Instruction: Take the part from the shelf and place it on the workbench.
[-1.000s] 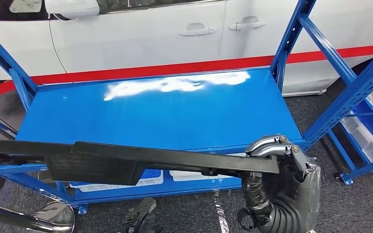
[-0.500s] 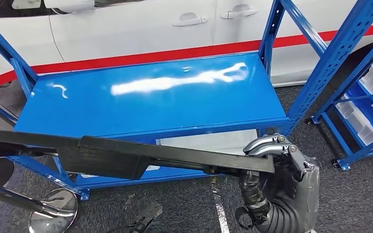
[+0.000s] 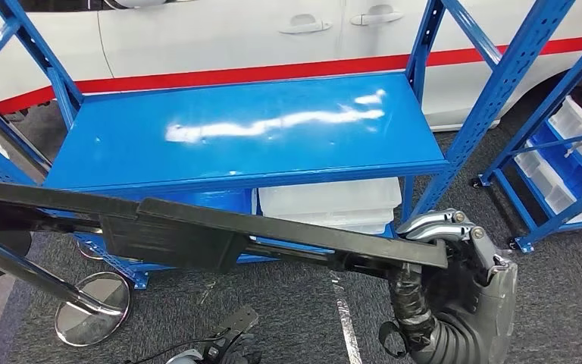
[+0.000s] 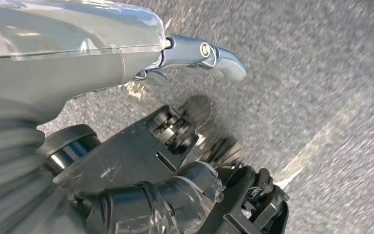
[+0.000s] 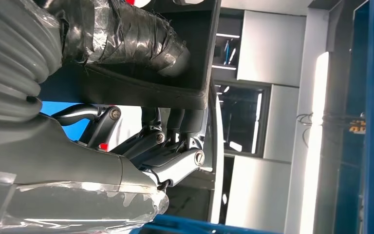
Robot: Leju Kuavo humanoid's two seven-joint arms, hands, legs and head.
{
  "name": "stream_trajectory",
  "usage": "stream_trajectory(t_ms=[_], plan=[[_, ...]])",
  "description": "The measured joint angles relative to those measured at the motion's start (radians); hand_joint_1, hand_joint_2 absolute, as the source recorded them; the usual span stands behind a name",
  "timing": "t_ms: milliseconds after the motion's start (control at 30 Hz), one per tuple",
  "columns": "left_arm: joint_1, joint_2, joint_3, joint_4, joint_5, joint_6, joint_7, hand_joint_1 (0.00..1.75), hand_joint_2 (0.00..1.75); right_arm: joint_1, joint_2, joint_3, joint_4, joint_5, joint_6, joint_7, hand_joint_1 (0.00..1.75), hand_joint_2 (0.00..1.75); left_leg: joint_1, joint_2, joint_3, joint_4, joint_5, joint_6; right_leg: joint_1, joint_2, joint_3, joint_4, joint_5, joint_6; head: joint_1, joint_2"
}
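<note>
At the lower right of the head view we recorded the right hand, fingers curled over the top edge of the long black part and gripping its right end. Its wrist came up from below in a grey ribbed cover. From the right wrist view we noted the same grip: a tape-wrapped thumb pressed on one face of the black part, silver fingers closed against the other.

We logged the part as lying nearly level across the lower frame, slanting slightly down toward the right, its left end running off the picture's edge. It hung in front of the blue shelf, above the grey carpet, touching neither.

From the left wrist view we listed the left hand above blurred carpet, a silver finger stretched out and dark black pieces close by. We could not tell whether it held anything.

Behind the shelf we entered a white car with a red stripe. White bins sat on the lower level.
</note>
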Motion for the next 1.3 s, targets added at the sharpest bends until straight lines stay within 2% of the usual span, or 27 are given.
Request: stream_trajectory(t_ms=[33,67,133,200,267,300,333,400,433,467,533,633,700,767,800,833,867,900,967,1000,1033,1067,1100,1133,1167,1233,1300], plan=[[0.0,0.0,0.0,0.0,0.0,0.001,-0.002,0.0,1.75,0.0,0.0,0.0,0.0,0.0,0.0,0.0,1.75,1.75,0.004,0.001,-0.023,0.01,0.01,-0.007,-0.005,0.0,0.034,-0.019,0.028,0.006,0.0,0.0],[-0.001,0.001,0.0,0.0,0.0,0.002,-0.003,0.0,1.75,0.0,0.0,0.0,-0.001,0.0,0.0,0.0,1.75,1.75,0.007,0.001,-0.045,0.025,0.018,-0.015,-0.01,0.0,0.081,-0.068,0.039,0.014,0.0,0.0],[-0.003,0.003,0.0,0.0,0.0,0.005,-0.005,0.0,1.75,-0.001,0.001,0.0,-0.004,0.0,0.0,0.001,1.75,1.75,0.009,-0.001,-0.083,0.058,0.028,-0.029,-0.011,0.004,0.166,-0.185,0.01,0.012,0.001,0.0],[-0.004,0.005,0.0,0.0,-0.001,0.006,-0.006,0.0,1.75,-0.002,0.002,0.0,-0.007,0.0,0.0,0.001,1.75,1.75,0.01,-0.003,-0.099,0.073,0.041,-0.037,-0.002,0.006,0.186,-0.233,-0.015,-0.008,0.0,0.0],[-0.001,0.006,0.0,0.0,0.0,0.007,-0.008,0.0,1.75,-0.002,0.002,0.0,-0.008,0.0,-0.001,0.001,1.75,1.75,0.015,-0.004,-0.108,0.076,0.045,-0.043,-0.001,0.0,0.168,-0.231,0.002,-0.03,-0.001,0.0],[0.0,0.006,0.0,0.0,0.0,0.007,-0.012,0.0,1.75,-0.002,0.002,0.0,-0.008,-0.001,-0.003,0.001,1.75,1.75,0.018,-0.005,-0.116,0.089,0.021,-0.046,-0.001,-0.002,0.158,-0.232,0.013,-0.038,-0.003,0.0],[0.002,0.006,0.0,0.0,0.0,0.007,-0.016,0.0,1.75,-0.002,0.003,0.0,-0.008,-0.001,-0.004,0.0,1.75,1.75,0.019,-0.006,-0.127,0.121,-0.022,-0.05,-0.001,-0.003,0.146,-0.233,0.026,-0.045,-0.005,0.0],[0.004,0.006,0.0,0.0,0.002,0.01,-0.023,0.0,1.75,-0.002,0.003,0.0,-0.01,-0.006,-0.009,-0.002,1.75,1.75,0.02,-0.007,-0.149,0.237,-0.135,-0.055,0.002,-0.003,0.117,-0.235,0.054,-0.051,-0.009,0.0],[0.005,0.006,0.0,0.0,0.003,0.012,-0.026,0.0,1.75,-0.002,0.004,0.0,-0.01,-0.009,-0.011,-0.003,1.75,1.75,0.02,-0.007,-0.153,0.295,-0.171,-0.055,0.004,-0.003,0.101,-0.235,0.068,-0.053,-0.009,0.0],[0.005,0.006,0.0,0.0,0.006,0.015,-0.029,0.0,1.75,-0.002,0.004,0.0,-0.011,-0.012,-0.013,-0.004,1.75,1.75,0.019,-0.008,-0.147,0.334,-0.182,-0.053,0.006,-0.003,0.083,-0.234,0.08,-0.054,-0.009,0.0],[0.007,0.006,0.0,0.0,0.012,0.019,-0.034,0.0,1.75,-0.002,0.005,0.0,-0.011,-0.015,-0.017,-0.004,1.75,1.75,0.018,-0.008,-0.123,0.353,-0.165,-0.049,0.009,-0.003,0.062,-0.233,0.096,-0.054,-0.009,0.0],[0.008,0.006,0.0,0.0,0.014,0.02,-0.036,0.0,1.75,-0.002,0.005,0.0,-0.011,-0.015,-0.018,-0.005,1.75,1.75,0.017,-0.008,-0.107,0.343,-0.151,-0.047,0.01,-0.003,0.056,-0.233,0.101,-0.055,-0.009,0.0],[0.007,0.007,0.001,0.0,0.026,0.03,-0.053,0.0,1.75,-0.002,0.006,0.0,-0.01,-0.023,-0.027,-0.009,1.75,1.75,0.006,-0.009,-0.004,0.211,-0.133,-0.028,0.008,-0.005,0.047,-0.238,0.122,-0.049,-0.009,0.0],[0.007,0.009,0.004,0.0,0.039,0.045,-0.075,0.0,1.75,-0.002,0.009,0.0,-0.01,-0.046,-0.044,-0.022,1.75,1.75,-0.01,-0.01,0.104,0.046,-0.115,-0.001,0.003,-0.009,0.039,-0.259,0.162,-0.034,-0.01,0.0],[0.008,0.01,0.006,0.0,0.041,0.051,-0.08,0.0,1.75,-0.003,0.011,0.0,-0.009,-0.063,-0.052,-0.034,1.75,1.75,-0.01,-0.009,0.116,0.004,-0.107,0.004,0.002,-0.01,0.04,-0.27,0.175,-0.026,-0.007,0.0],[0.01,0.01,0.006,0.0,0.041,0.053,-0.081,0.0,1.75,-0.003,0.011,0.0,-0.008,-0.078,-0.056,-0.046,1.75,1.75,-0.008,-0.007,0.113,-0.012,-0.087,0.006,0.003,-0.009,0.038,-0.272,0.167,-0.022,-0.005,0.0],[0.012,0.01,0.007,0.0,0.04,0.057,-0.083,0.0,1.75,-0.004,0.011,0.0,-0.006,-0.094,-0.059,-0.058,1.75,1.75,-0.005,-0.006,0.107,-0.027,-0.066,0.007,0.005,-0.007,0.033,-0.258,0.138,-0.02,-0.002,0.0],[0.014,0.009,0.007,0.0,0.039,0.062,-0.084,0.0,1.75,-0.006,0.011,0.0,-0.004,-0.11,-0.059,-0.07,1.75,1.75,-0.001,-0.004,0.096,-0.034,-0.047,0.006,0.005,-0.004,0.023,-0.219,0.088,-0.018,0.001,0.0],[0.019,0.007,0.01,-0.001,0.04,0.077,-0.087,0.0,1.75,-0.009,0.011,0.0,0.002,-0.145,-0.054,-0.088,1.75,1.75,-0.001,-0.002,0.058,-0.03,-0.019,0.006,0.005,-0.002,-0.003,-0.096,-0.009,-0.012,0.004,0.0],[0.023,0.006,0.012,-0.002,0.042,0.085,-0.088,0.0,1.75,-0.009,0.011,0.0,0.006,-0.161,-0.049,-0.095,1.75,1.75,-0.001,-0.001,0.036,-0.024,-0.006,0.004,0.004,-0.002,-0.008,-0.038,-0.026,-0.008,0.005,0.0],[0.028,0.006,0.014,-0.002,0.043,0.093,-0.089,0.0,1.75,-0.009,0.011,0.0,0.01,-0.176,-0.043,-0.102,1.75,1.75,0.0,0.001,0.013,-0.017,0.005,0.0,0.002,-0.002,-0.001,-0.006,-0.015,-0.003,0.005,0.0],[0.033,0.006,0.015,-0.002,0.045,0.1,-0.09,0.0,1.75,-0.01,0.011,0.0,0.013,-0.188,-0.039,-0.108,1.75,1.75,0.003,0.002,-0.011,-0.007,0.016,-0.005,-0.001,-0.002,0.022,-0.007,0.01,0.002,0.005,0.0],[0.036,0.006,0.018,-0.002,0.047,0.105,-0.09,0.0,1.75,-0.01,0.011,0.0,0.016,-0.196,-0.036,-0.112,1.75,1.75,0.006,0.003,-0.035,0.006,0.024,-0.011,-0.005,-0.002,0.061,-0.04,0.035,0.008,0.005,0.0],[0.039,0.006,0.022,-0.003,0.048,0.108,-0.091,0.0,1.75,-0.011,0.011,0.0,0.019,-0.201,-0.034,-0.116,1.75,1.75,0.007,0.002,-0.059,0.023,0.031,-0.018,-0.008,-0.002,0.112,-0.1,0.035,0.014,0.005,0.0],[0.04,0.006,0.026,-0.003,0.049,0.11,-0.092,0.0,1.75,-0.013,0.012,0.0,0.021,-0.204,-0.034,-0.117,1.75,1.75,0.009,0.001,-0.079,0.041,0.036,-0.024,-0.007,0.001,0.153,-0.157,0.023,0.012,0.005,0.0],[0.042,0.008,0.03,-0.003,0.049,0.114,-0.093,0.0,1.75,-0.016,0.015,0.0,0.026,-0.209,-0.033,-0.118,1.75,1.75,0.008,-0.002,-0.103,0.064,0.049,-0.035,-0.002,0.004,0.188,-0.227,-0.014,-0.003,0.004,0.0],[0.048,0.008,0.032,-0.003,0.051,0.119,-0.093,0.0,1.75,-0.018,0.018,0.0,0.032,-0.221,-0.026,-0.126,1.75,1.75,0.012,-0.004,-0.108,0.065,0.064,-0.042,0.001,0.001,0.174,-0.232,-0.004,-0.029,0.004,0.0]])
